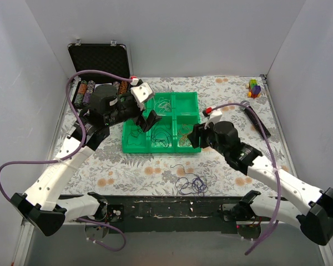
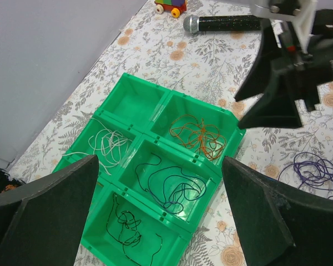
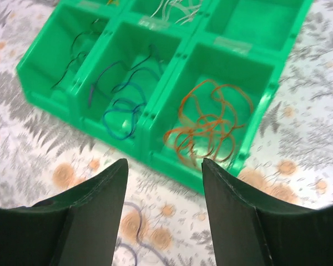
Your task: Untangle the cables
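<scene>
The flowered cloth surface [image 1: 127, 166] carries a green plastic six-bin tray [image 1: 186, 102] at the middle of the overhead frame. The left jaws hang spread wide and holding nothing over the tray's left side. The right jaws, likewise parted and bare, sit by its lower right corner. Orange wire loops [image 3: 211, 124], blue-purple strands [image 3: 122, 105], dark wires [image 2: 126, 221] and white loops [image 2: 108, 145] each lie in their own bin. A purple knot of thin cables [image 1: 192, 185] lies loose at lower centre, near the surface's edge. My worry is that such flat strands invite pinching cloth or dragging the knot whole, and a low pass might hook the orange loops out.
</scene>
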### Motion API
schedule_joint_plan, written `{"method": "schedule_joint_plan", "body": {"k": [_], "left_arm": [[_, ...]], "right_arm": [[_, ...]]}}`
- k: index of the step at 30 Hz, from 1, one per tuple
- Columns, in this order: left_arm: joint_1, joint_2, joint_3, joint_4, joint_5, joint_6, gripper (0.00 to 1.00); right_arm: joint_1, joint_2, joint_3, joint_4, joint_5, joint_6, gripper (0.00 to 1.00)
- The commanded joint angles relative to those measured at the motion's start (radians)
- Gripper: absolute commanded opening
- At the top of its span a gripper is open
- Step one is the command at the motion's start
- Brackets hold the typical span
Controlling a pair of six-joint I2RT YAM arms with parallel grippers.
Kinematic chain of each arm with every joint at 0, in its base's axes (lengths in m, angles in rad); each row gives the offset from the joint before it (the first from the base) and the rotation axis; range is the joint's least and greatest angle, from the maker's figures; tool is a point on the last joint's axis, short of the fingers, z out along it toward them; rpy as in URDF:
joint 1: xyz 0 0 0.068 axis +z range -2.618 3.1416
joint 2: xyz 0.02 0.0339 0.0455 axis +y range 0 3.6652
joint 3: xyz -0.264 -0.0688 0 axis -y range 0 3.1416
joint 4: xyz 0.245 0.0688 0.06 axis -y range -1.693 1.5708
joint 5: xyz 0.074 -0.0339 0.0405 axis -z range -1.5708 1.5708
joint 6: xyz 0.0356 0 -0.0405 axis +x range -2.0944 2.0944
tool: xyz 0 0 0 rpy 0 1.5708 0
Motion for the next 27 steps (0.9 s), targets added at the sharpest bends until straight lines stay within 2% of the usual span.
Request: {"method": "schedule_joint_plan", "body": {"k": [1, 6, 9, 19, 22, 27], "left_arm": [[0.005, -0.039, 0.034, -0.007, -0.002, -0.003, 0.94], [0.005, -0.044, 0.028, -0.01, 0.001, -0.003, 0.95], [0.005, -0.044, 0.025, -0.01, 0.002, -0.004, 0.95], [0.005, -0.053, -0.015, -0.05, 0.071, 0.029, 0.94], [0.003, -0.074, -0.08, -0.053, 0.087, 0.056, 0.93], [0.003, -0.074, -0.071, -0.074, 0.094, 0.04, 0.93]], "right_arm": [[0.127, -0.103, -0.097, -0.12, -0.033, 0.059, 0.65], [0.355, -0.135, -0.2, -0.195, 0.051, 0.224, 0.69], [0.431, -0.133, -0.234, -0.243, 0.118, 0.318, 0.68], [0.445, -0.048, -0.283, -0.189, 0.214, 0.34, 0.61], [0.442, -0.019, -0.314, -0.13, 0.207, 0.341, 0.59], [0.429, 0.057, -0.326, -0.044, 0.237, 0.323, 0.58]]}}
